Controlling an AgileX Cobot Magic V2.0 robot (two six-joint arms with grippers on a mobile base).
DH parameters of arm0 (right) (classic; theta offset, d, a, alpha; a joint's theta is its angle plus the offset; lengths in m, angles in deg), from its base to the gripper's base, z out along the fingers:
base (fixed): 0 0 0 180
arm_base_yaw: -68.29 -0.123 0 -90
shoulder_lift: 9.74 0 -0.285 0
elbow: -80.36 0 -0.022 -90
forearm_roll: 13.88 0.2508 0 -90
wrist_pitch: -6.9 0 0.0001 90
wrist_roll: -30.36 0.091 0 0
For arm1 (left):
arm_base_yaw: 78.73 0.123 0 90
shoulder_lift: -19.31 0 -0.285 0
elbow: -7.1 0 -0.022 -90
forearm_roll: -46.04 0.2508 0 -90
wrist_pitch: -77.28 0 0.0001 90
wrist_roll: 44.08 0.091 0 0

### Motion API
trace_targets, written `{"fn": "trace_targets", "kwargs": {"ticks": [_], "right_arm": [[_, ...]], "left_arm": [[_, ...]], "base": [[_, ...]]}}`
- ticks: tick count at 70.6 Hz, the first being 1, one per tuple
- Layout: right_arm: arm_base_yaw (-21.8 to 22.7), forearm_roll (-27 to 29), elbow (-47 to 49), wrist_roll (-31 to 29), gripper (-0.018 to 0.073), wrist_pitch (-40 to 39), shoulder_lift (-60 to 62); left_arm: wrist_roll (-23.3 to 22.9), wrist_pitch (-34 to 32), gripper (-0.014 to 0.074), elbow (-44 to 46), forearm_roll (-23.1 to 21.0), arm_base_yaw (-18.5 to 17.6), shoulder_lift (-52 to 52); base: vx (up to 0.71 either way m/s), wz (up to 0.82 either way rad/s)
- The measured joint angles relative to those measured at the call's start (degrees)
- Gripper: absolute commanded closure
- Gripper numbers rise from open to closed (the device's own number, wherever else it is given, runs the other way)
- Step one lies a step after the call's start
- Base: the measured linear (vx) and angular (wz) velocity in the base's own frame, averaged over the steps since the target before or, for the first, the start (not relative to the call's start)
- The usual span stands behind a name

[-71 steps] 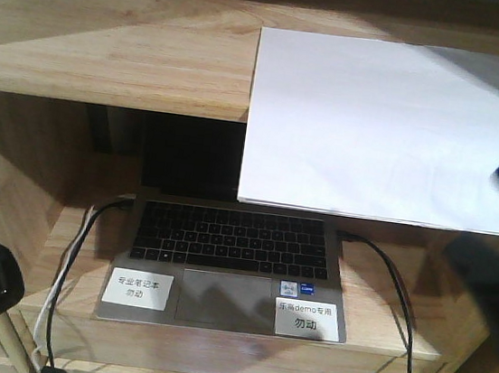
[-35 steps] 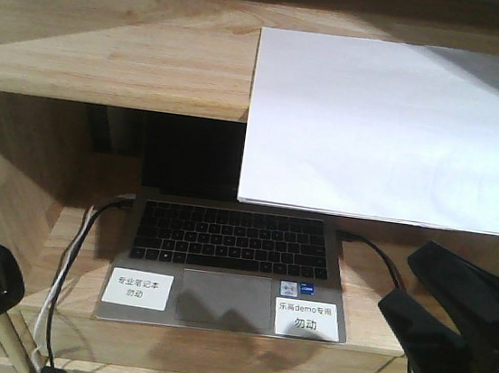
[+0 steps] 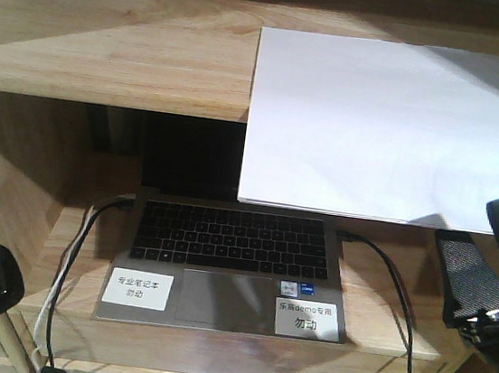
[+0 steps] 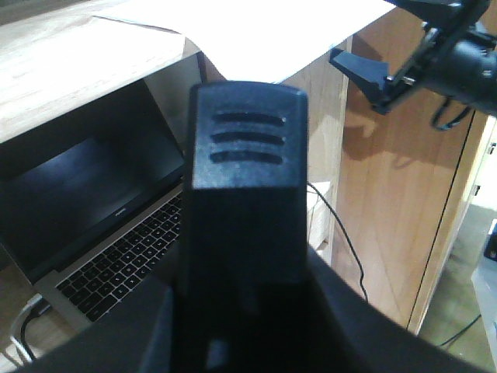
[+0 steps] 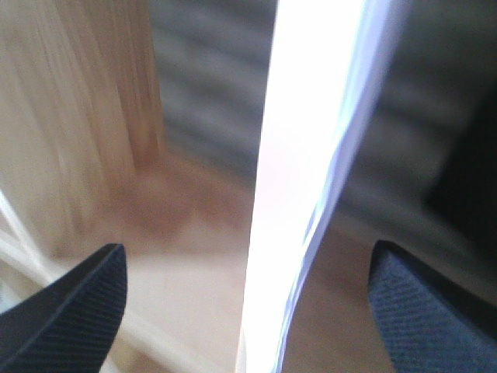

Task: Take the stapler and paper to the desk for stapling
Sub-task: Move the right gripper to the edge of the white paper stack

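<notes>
Paper (image 3: 376, 120) lay on the shelf (image 3: 111, 51) above the laptop (image 3: 226, 266), its front edge overhanging, with the right gripper (image 5: 245, 260) at the paper's lower right corner, jaws wide astride that edge, and the left gripper (image 4: 245, 116) left of the laptop, jaws' state not discernible.

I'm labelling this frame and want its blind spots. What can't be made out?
Stapler: in no view.
Paper: right edge cut off by the front view's frame; sheet count lost to right wrist blur.
Left gripper: its own black body fills the left wrist view; open or shut unclear.
</notes>
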Motion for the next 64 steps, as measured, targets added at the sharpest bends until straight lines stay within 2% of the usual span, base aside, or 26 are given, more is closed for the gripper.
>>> {"fn": "trace_targets", "kwargs": {"ticks": [19, 40, 64], "right_arm": [[0.00, 2.16, 0.42, -0.07, -0.0034, -0.54, -3.85], [0.00, 3.81, 5.18, -4.06, -0.0034, -1.33, -5.48], [0.00, 4.39, 9.77, -4.26, -0.0034, -1.33, -10.97]], "left_arm": [[0.00, 0.00, 0.0603, 0.00, 0.00, 0.00, 0.00], [0.00, 0.05, 0.0603, 0.00, 0.00, 0.00, 0.00], [0.00, 0.05, 0.0603, 0.00, 0.00, 0.00, 0.00]], "base": [[0.00, 0.00], [0.00, 0.00], [0.00, 0.00]]}}
